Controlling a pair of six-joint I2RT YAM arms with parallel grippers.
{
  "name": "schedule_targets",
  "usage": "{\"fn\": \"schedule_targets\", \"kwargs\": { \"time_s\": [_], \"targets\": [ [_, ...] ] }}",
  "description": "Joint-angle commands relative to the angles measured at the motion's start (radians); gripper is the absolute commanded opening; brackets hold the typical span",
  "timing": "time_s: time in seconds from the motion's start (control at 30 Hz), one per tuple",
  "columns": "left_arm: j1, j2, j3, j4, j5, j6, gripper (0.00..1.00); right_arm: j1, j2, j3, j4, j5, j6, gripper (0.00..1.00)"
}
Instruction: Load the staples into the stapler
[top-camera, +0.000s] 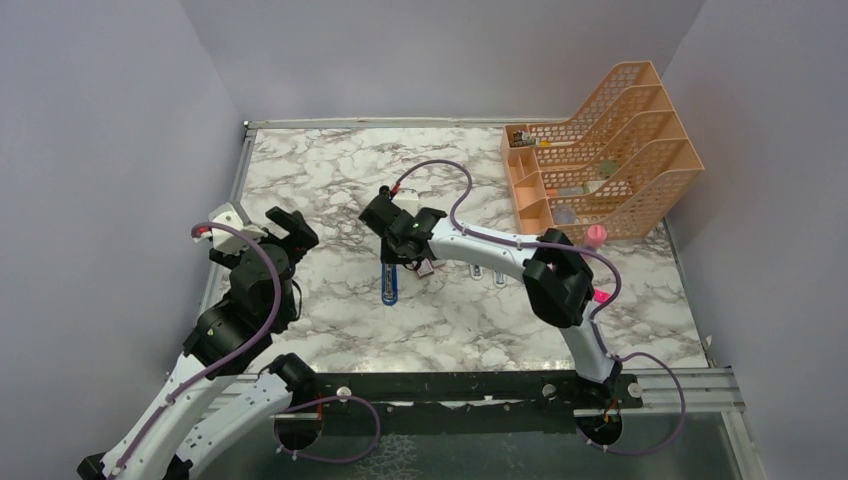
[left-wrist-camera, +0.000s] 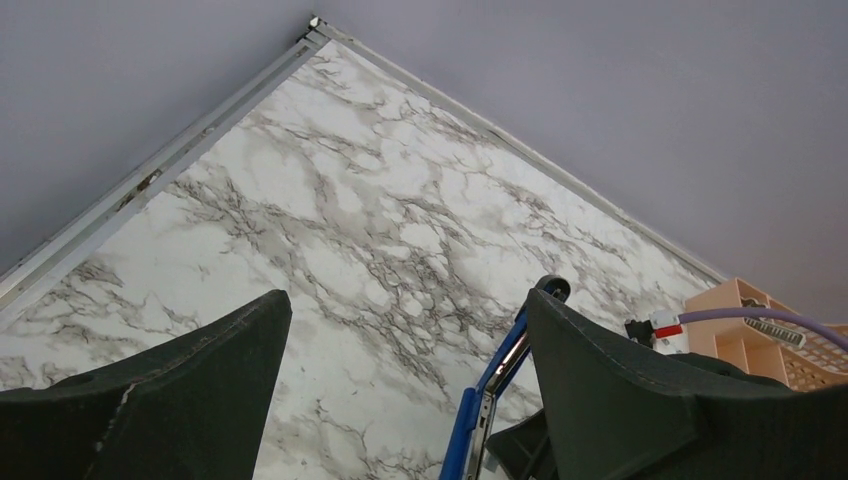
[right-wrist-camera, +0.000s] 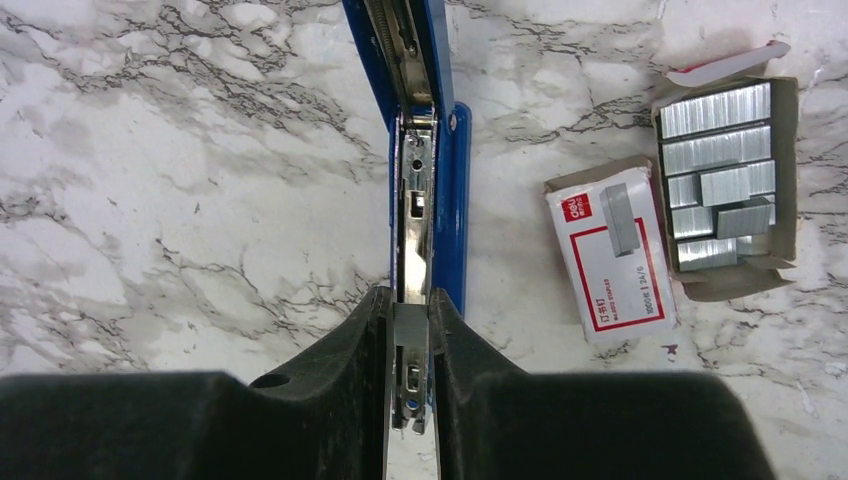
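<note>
Right gripper (right-wrist-camera: 410, 318) first: its two black fingers were pinching a staple strip over the near end of the silvery channel of the stapler (right-wrist-camera: 415, 180). That is how the right wrist view read. The stapler lay flat mid-table, swung open, its blue base pointing away from the fingers. Just to its right sat the staples (right-wrist-camera: 715, 150), silvery strips packed in their cardboard tray. The pink-and-white box (right-wrist-camera: 610, 260) touched the tray's left side, with a strip printed on top of it.

Over on the other side, the left gripper (left-wrist-camera: 407, 300) hung released, fingers spread wide with nothing between them. It hovered above bare marble to the left of the stapler.

By my reckoning this was around the middle. The stapler was open and the box was unpacked. The visible stretch of channel looked bare, so seating a strip and shutting the top seemed to be what was left.

The table (top-camera: 330, 330) was white marble with grey veining, walled in by plain pale-lilac panels (top-camera: 450, 50). An orange mesh organiser (top-camera: 610, 150) stood at the far right corner.
</note>
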Motion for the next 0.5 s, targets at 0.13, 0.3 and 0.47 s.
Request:
{"fn": "schedule_targets", "kwargs": {
  "time_s": [0.13, 0.3, 0.47],
  "targets": [
    [0.007, -0.007, -0.01, -0.013, -0.054, -0.01, 0.87, 0.014, 0.073, 0.066, -0.002, 0.045, 0.021, 0.21],
    [0.006, -0.011, -0.016, -0.012, -0.054, -0.01, 0.87, 0.016, 0.085, 0.07, -0.006, 0.049, 0.02, 0.21],
    [0.006, -0.017, -0.019, -0.013, -0.057, -0.01, 0.87, 0.017, 0.099, 0.079, -0.005, 0.039, 0.01, 0.21]
  ]
}}
